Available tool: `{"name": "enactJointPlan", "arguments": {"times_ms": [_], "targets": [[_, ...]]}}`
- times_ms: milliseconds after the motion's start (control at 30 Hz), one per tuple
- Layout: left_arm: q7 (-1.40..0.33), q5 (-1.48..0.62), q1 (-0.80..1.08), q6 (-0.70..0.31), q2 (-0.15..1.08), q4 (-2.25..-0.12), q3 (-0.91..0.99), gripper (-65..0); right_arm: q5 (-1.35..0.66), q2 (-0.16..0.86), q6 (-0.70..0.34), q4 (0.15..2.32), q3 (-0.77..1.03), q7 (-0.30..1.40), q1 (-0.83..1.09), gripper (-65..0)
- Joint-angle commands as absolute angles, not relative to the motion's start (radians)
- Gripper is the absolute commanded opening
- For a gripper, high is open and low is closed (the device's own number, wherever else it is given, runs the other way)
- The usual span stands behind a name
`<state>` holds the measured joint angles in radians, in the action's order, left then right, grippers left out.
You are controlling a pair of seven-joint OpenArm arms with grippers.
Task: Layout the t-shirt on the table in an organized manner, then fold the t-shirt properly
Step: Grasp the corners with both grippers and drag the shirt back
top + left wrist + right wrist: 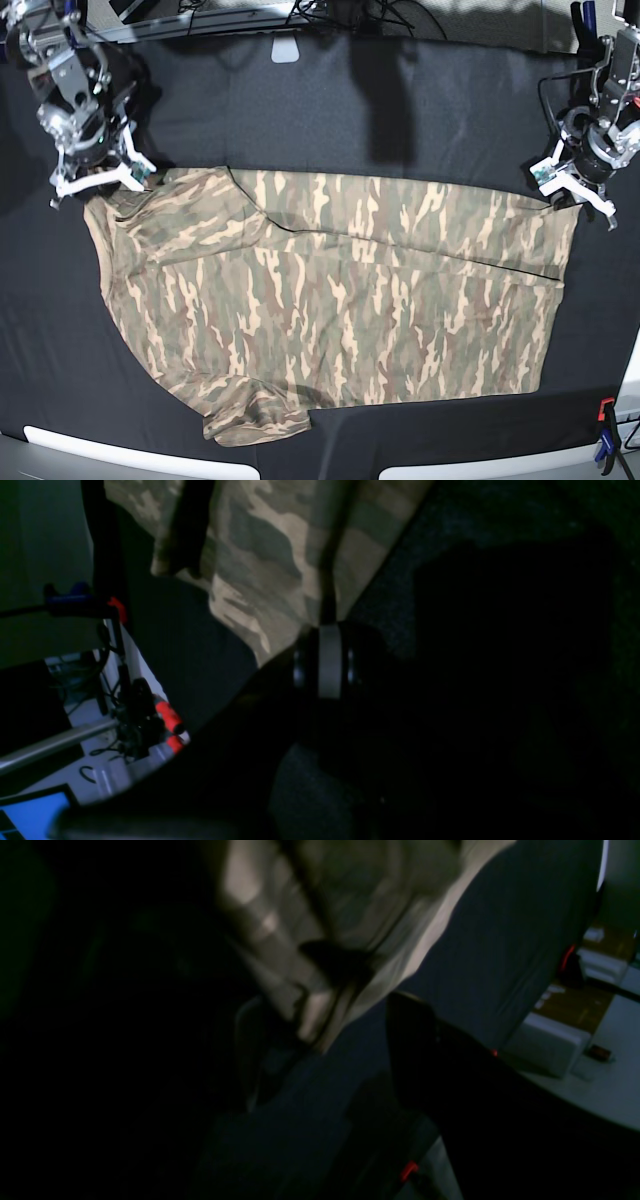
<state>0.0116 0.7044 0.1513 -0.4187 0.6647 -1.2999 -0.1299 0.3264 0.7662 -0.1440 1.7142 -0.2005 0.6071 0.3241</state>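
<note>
1. Black cloth covers the table [330, 110], and the t-shirt [330, 300] lies across its middle, spread sideways, with one end toward the base view's left and the other toward its right.
2. Most of the body lies flat, so the laying-out looks largely done. A long flap along the far edge is turned over onto the body, and the near sleeve [260, 415] is rumpled.
3. Whether that flap counts as a first fold or just a crease cannot be told from here.
4. At the shirt's far corner on the base view's right, the left gripper [572, 190] is closed. The left wrist view shows cloth running up to its tip, but a real pinch cannot be confirmed.
5. At the far corner on the base view's left, the right gripper [100, 178] has its jaws spread wide. The right wrist view shows fabric lying between them, apparently unclamped.
6. Judged from this, smoothing the sleeve and nearly all of the proper folding remain.
</note>
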Motion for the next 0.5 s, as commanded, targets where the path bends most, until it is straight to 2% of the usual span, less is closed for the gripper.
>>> {"name": "enactJointPlan", "arguments": {"times_ms": [0, 167, 200, 300, 433, 467], "targets": [[-0.011, 0.714, 0.152, -0.445, 0.679, -1.299, -0.128, -65.0, 0.327, 0.784, -0.158, 1.711, -0.195, 0.591, 0.312, -27.9], [-0.011, 0.714, 0.152, -0.445, 0.679, -1.299, -0.128, -65.0, 0.311, 0.784, -0.163, 1.662, -0.247, 0.569, 0.252, -28.2], [-0.011, 0.714, 0.152, -0.445, 0.679, -1.299, -0.128, -65.0, 0.311, 0.784, -0.163, 1.655, -0.263, 0.570, 0.235, -29.9], [-0.011, 0.714, 0.152, -0.445, 0.679, -1.299, -0.128, -65.0, 0.311, 0.784, -0.163, 1.648, -0.307, 0.577, 0.197, -40.5], [-0.011, 0.689, 0.152, -0.445, 0.680, -1.299, -0.128, -65.0, 0.315, 0.785, -0.126, 1.648, -0.319, 0.590, 0.189, -65.0], [-0.011, 0.669, 0.152, -0.445, 0.682, -1.299, -0.128, -65.0, 0.315, 0.785, -0.102, 1.648, -0.319, 0.599, 0.189, -65.0]]}}
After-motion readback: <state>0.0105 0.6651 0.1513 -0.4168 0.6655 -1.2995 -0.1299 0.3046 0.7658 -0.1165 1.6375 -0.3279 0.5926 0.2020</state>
